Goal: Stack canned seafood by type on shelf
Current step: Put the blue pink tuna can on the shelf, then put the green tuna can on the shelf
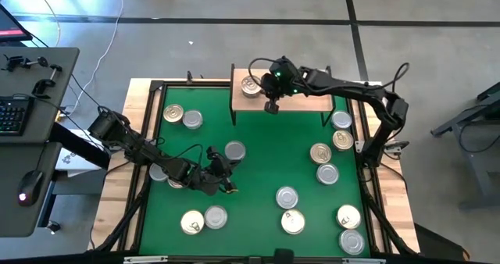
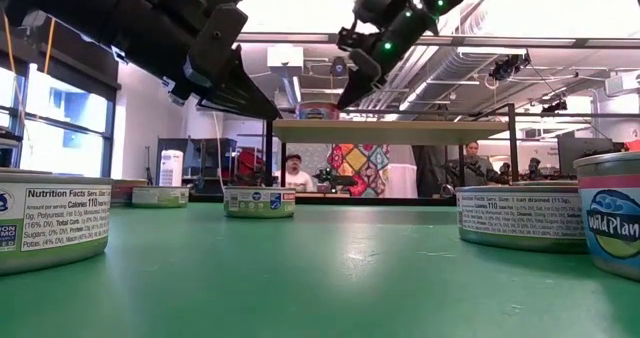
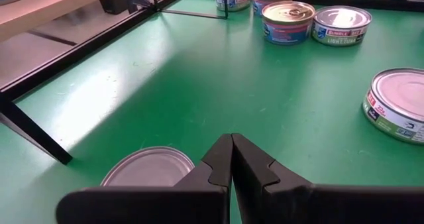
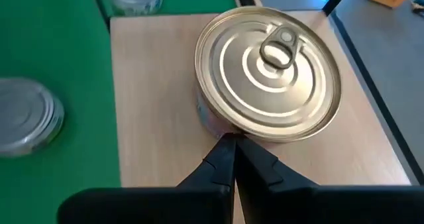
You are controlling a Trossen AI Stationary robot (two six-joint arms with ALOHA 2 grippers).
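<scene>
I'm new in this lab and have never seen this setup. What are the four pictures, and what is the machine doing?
It is a robot with two dark arms at a table, each ending in a two-finger gripper. One picture looks straight down, one looks level across the green mat, and two come from cameras on the arms' wrists. About a dozen flat round tins lie scattered on the mat, some gold-lidded, some silver. One gold pull-tab tin sits on the small wooden shelf at the far edge. The right gripper is over the shelf beside that tin, fingers closed and empty. The left gripper hangs over the mat, also closed, holding nothing, with a silver tin under it.
</scene>
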